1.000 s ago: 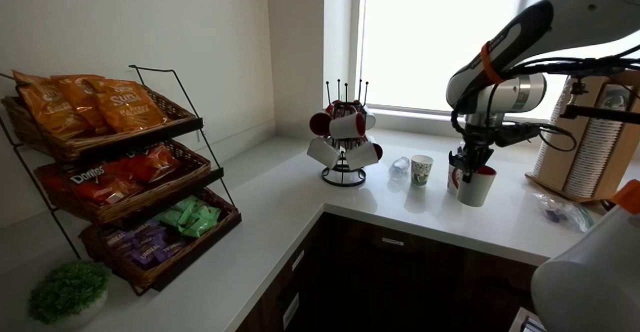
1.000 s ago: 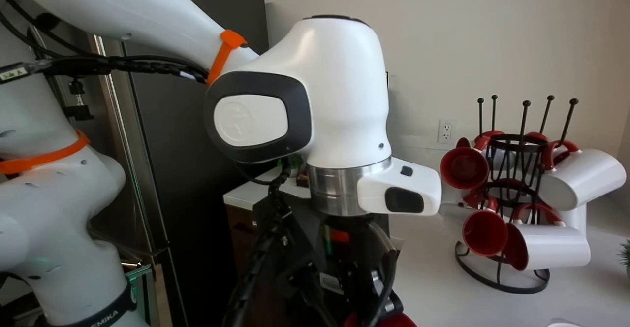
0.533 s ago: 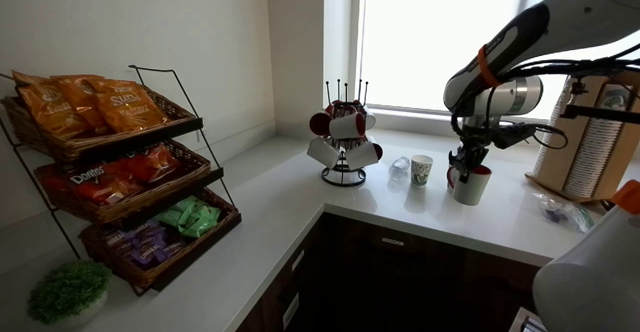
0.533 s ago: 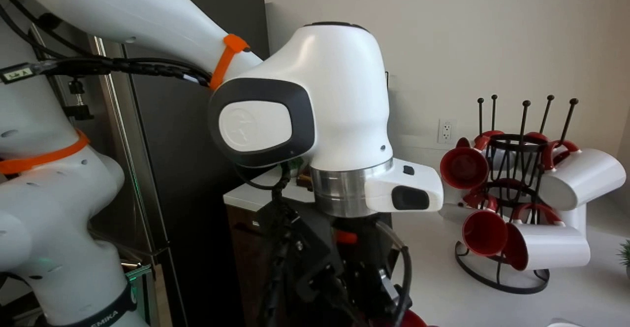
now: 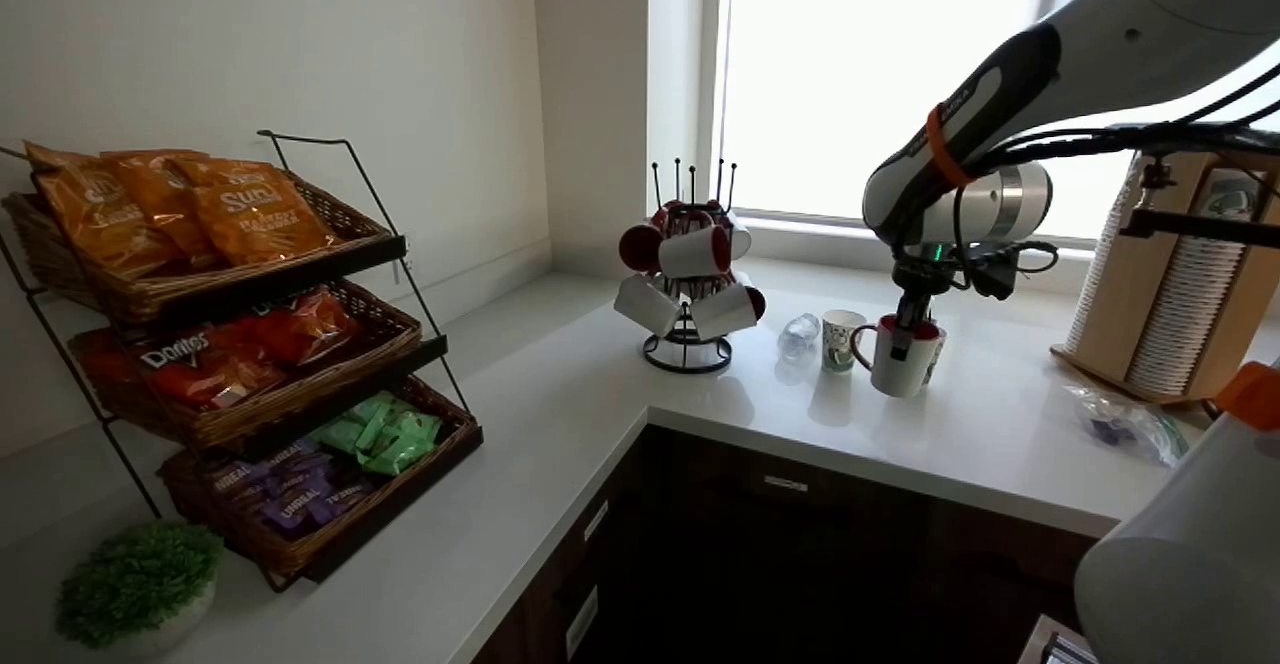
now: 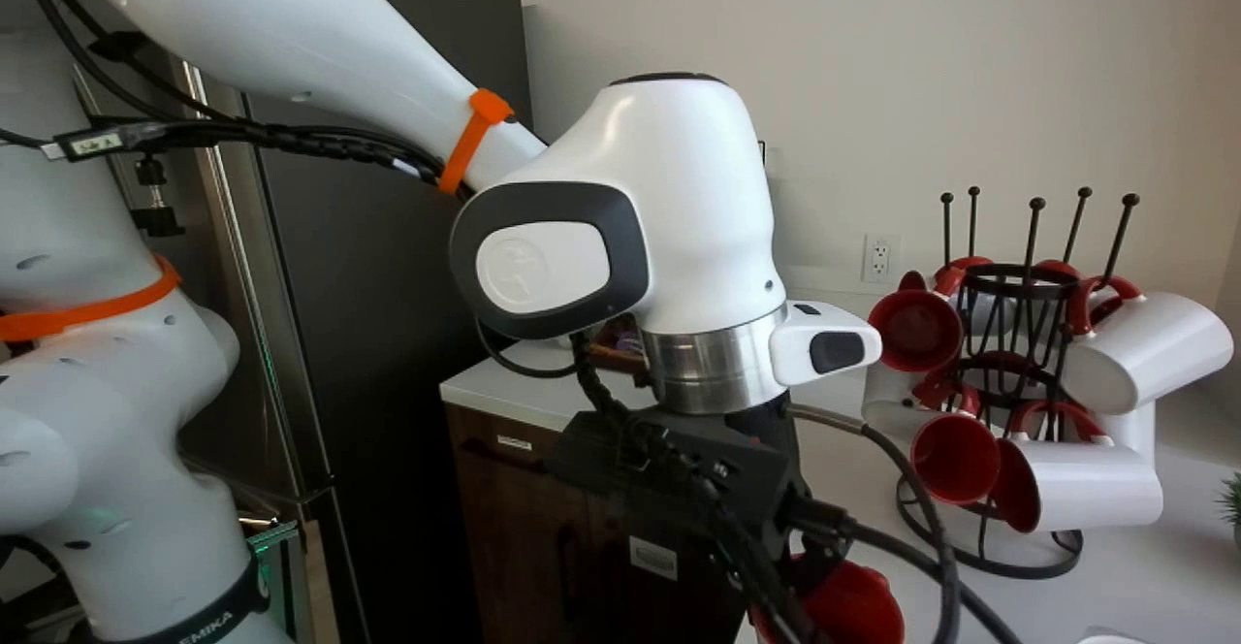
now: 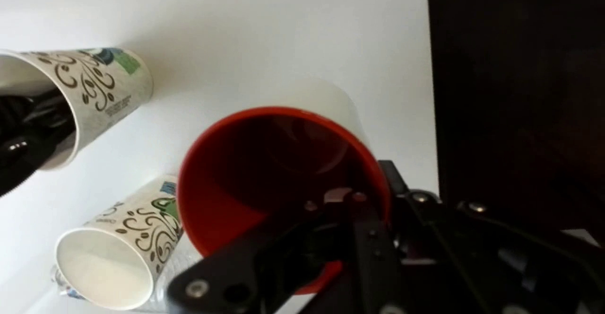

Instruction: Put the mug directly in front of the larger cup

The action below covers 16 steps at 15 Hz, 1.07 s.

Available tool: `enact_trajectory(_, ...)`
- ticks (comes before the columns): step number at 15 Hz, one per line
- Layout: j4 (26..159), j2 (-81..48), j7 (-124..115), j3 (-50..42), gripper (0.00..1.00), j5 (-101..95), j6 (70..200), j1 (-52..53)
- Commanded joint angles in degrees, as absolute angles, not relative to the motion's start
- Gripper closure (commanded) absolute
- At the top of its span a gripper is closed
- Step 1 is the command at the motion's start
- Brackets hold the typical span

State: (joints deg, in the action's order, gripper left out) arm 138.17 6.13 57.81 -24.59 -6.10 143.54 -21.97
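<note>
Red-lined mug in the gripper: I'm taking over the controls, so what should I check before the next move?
Gripper pinching the rim of the mug: ok.
Mug mouth upward: ok.
Mug inside the edge of the counter: ok.
Mug base touching the counter: no.
Mug clear of the lower paper cup in the wrist view: cannot tell, they overlap there.
Larger cup settled, that or the upper paper cup: cannot tell.
</note>
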Motion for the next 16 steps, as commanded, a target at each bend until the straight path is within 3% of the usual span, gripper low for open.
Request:
enact_trajectory(1, 138.18, 6.12, 72.34, -26.11, 0.97, -1.47, 145.13, -20.78)
enact_trajectory(10, 137.15, 2.92, 106.52, -27.79, 0.97, 5.86, 144.62, -21.50)
enact_trajectory(16, 135.60, -3.41, 123.15, -26.98, 0.97, 6.28, 152.01, -24.22)
